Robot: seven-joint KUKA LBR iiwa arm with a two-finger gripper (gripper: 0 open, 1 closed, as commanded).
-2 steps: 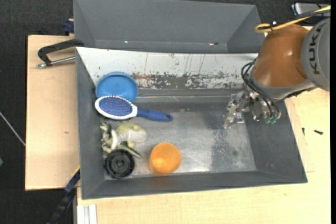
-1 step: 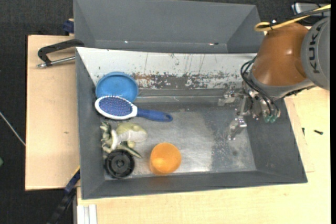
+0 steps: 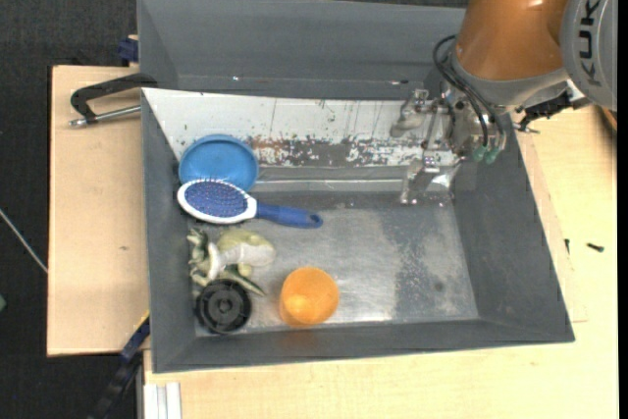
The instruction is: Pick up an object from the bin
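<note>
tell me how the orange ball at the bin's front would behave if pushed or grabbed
The orange ball looks round and smooth, so a push would probably send it rolling across the bin floor. It sits beside the black round part, which may stop it there. Its curved surface could slip out of a shallow pinch.

One camera looks down into the grey bin (image 3: 324, 44) from above, slightly obliquely, arm (image 3: 520, 15) at right.
</note>
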